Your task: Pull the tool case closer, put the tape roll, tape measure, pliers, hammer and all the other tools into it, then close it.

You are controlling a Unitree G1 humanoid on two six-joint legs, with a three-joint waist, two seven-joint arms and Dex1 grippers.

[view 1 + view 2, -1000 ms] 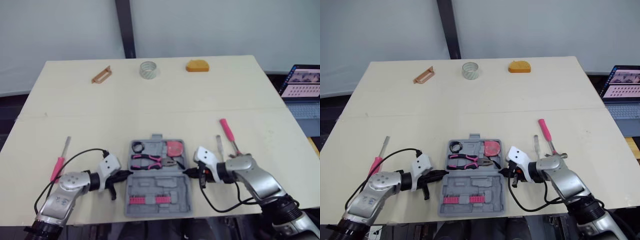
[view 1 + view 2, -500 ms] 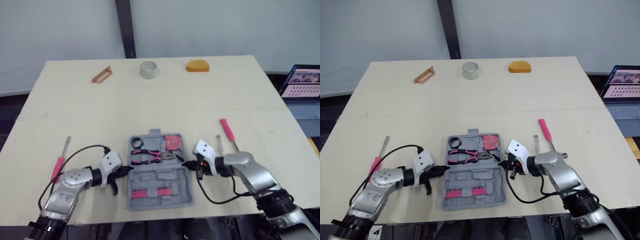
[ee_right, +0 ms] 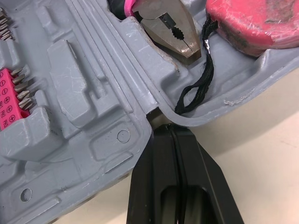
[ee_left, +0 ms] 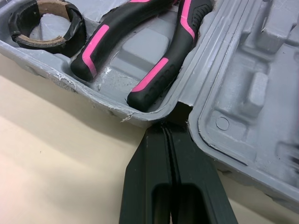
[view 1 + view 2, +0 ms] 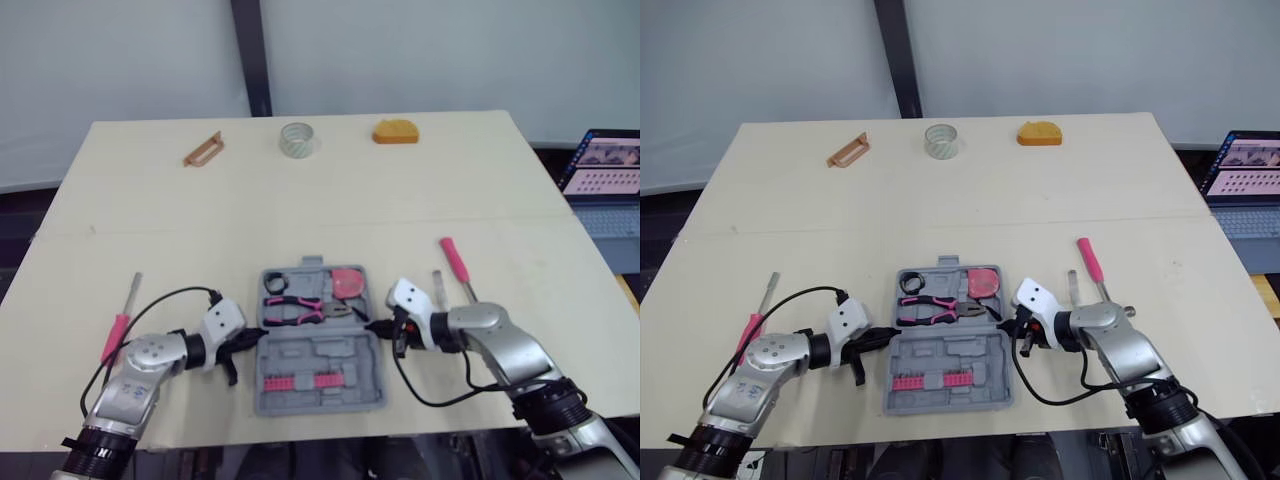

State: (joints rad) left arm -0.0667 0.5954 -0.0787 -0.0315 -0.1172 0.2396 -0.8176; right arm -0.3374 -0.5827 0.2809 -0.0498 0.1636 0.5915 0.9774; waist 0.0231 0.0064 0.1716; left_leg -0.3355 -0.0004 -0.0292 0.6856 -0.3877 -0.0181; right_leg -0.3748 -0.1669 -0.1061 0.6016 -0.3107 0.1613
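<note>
The grey tool case lies open near the table's front edge. Its far half holds a black tape roll, pink-handled pliers and a pink tape measure; its near half holds pink bits. My left gripper is shut, with its tips at the case's left hinge notch. My right gripper is shut too, touching the right hinge notch. A pink-handled hammer lies right of the case, and a pink-handled screwdriver lies to the left.
Along the far edge sit an orange handle-shaped tool, a clear tape roll and an orange bread slice. A slim metal tool lies beside the hammer. A laptop stands off the table's right side.
The case and both grippers have shifted a little away from the front edge. The other tools have not moved.
</note>
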